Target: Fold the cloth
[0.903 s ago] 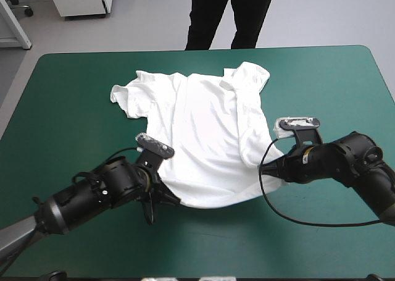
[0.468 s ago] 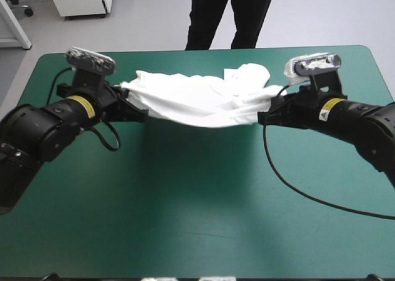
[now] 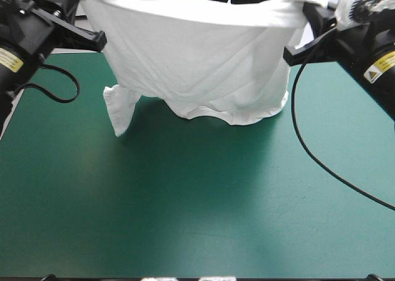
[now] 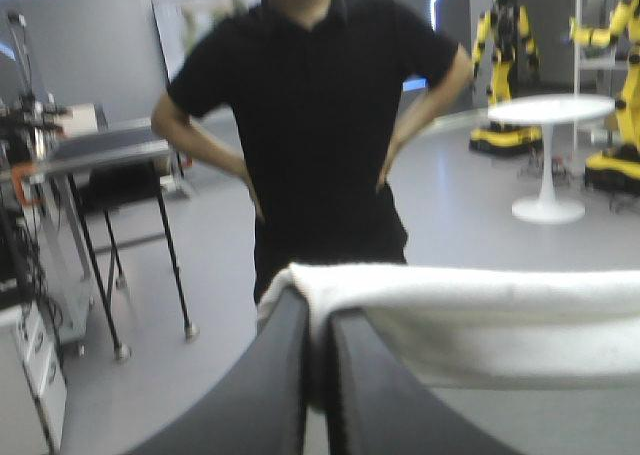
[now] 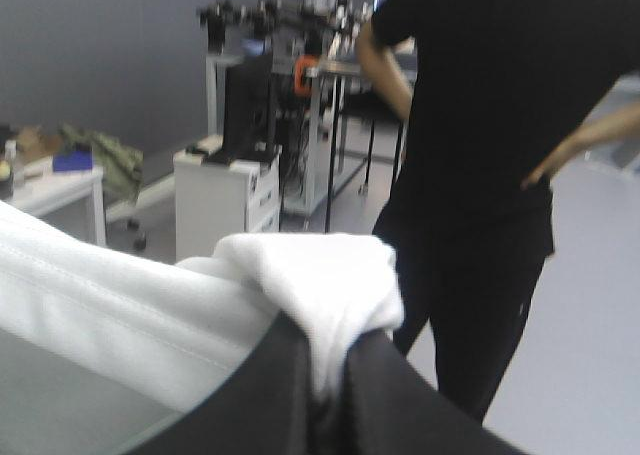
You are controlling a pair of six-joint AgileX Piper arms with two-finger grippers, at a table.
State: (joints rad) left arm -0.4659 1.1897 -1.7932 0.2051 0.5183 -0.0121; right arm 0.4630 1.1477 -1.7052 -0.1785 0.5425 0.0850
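While both arms are held high over the far part of the table (image 3: 203, 213), the T-shirt (image 3: 197, 58) hangs between them as a wide white sheet, its upper edge stretched from gripper to gripper. The left gripper (image 4: 316, 315) is all but closed, its black fingers pinching one end of that edge. The right gripper (image 5: 325, 350) is likewise clamped on the other end, with white fabric bunched over its tips. One sleeve (image 3: 117, 111) dangles lowest, on the left gripper's side; whether it touches the teal-green cover cannot be told.
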